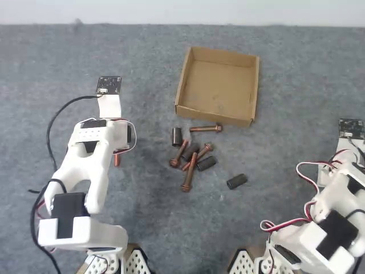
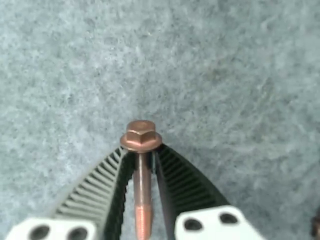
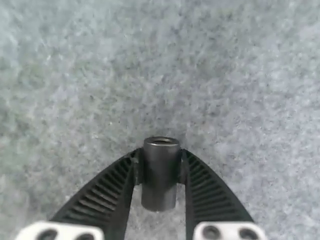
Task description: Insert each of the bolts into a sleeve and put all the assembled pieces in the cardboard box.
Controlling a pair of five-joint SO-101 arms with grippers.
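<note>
Only the left jaws are clamped on a part. The left gripper [image 2: 141,152] pinches a copper bolt [image 2: 141,136] by the shank just under its hex head, out on the left. The right gripper [image 3: 160,161] is closing on a dark sleeve [image 3: 160,175], bore facing outward, at the near right. The two arms sit well apart.

To my eye the step in hand is picking up the sleeve. Next the arms must come together, with the bolt's tip lined up on the sleeve's bore. That tip points back toward the wrist, so the angle looks awkward.

Between the arms, just near of the cardboard box [image 1: 214,114], I count four loose bolts [image 1: 205,128] and what look like four loose sleeves [image 1: 236,181], one of them half buried. With the pair at the grippers that makes five of each, none joined yet.
</note>
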